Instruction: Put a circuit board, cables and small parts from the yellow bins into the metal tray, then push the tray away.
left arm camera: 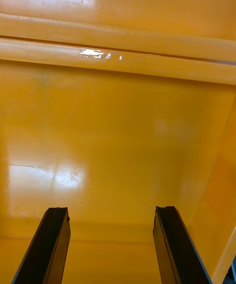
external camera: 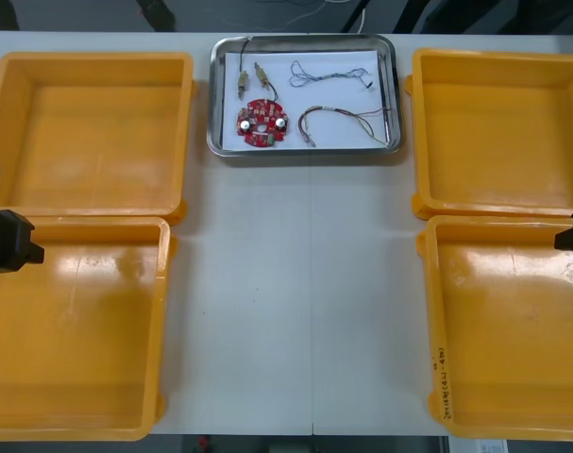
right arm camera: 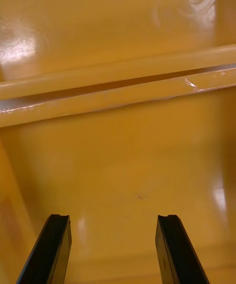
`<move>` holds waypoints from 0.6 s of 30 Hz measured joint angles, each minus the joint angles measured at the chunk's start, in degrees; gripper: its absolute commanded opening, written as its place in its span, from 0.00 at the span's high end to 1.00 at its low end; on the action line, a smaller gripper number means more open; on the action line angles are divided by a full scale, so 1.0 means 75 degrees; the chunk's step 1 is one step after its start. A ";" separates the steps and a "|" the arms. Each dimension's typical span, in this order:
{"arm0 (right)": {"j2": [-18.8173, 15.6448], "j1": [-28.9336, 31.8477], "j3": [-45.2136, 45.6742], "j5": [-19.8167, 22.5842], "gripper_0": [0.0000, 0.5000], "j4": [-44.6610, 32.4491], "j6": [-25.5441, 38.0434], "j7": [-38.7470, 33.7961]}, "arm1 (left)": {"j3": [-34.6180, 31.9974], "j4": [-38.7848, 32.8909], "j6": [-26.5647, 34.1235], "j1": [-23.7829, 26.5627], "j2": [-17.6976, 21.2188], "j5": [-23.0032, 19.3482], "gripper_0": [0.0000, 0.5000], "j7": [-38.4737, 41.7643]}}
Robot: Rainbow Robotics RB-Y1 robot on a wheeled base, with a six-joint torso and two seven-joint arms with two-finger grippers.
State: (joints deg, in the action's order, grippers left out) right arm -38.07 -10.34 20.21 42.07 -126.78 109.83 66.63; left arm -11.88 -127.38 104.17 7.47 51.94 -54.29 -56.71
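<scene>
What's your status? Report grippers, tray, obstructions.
Left gripper open over near left yellow bin; right gripper open over near right yellow bin. Shiny metal tray at far edge holds round red circuit board, cables, small metal parts. No obstruction seen.

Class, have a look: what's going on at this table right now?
Nothing is being handled. The tray sits at the far edge of the table, holding a board, cables and small parts. The left gripper hangs open over the near left bin, and the right gripper hangs open over the near right bin. Neither holds anything. The loading looks done.
</scene>
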 measured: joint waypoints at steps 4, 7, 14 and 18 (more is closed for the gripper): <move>-0.0219 0.0001 -0.0082 0.0045 0.00 0.0000 0.0000 0.0000 | 0.0000 0.0000 0.0000 0.0000 0.0000 0.0000 0.00 0.0000; -0.0313 0.0001 -0.0124 0.0114 0.00 0.0000 0.0000 0.0000 | 0.0000 0.0000 0.0000 0.0000 0.0000 0.0000 0.00 0.0000; -0.0497 0.0001 -0.0351 0.0209 0.00 0.0000 0.0000 0.0000 | 0.0000 0.0000 0.0000 0.0000 0.0000 0.0000 0.00 0.0000; -0.0528 0.0001 -0.0410 0.0266 0.00 0.0001 0.0000 0.0000 | 0.0000 0.0000 0.0000 0.0000 0.0000 0.0000 0.00 0.0000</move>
State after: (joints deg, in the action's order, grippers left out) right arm -42.03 -10.33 17.14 44.06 -126.78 109.83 66.63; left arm -11.88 -127.38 104.17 7.47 51.94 -54.29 -56.71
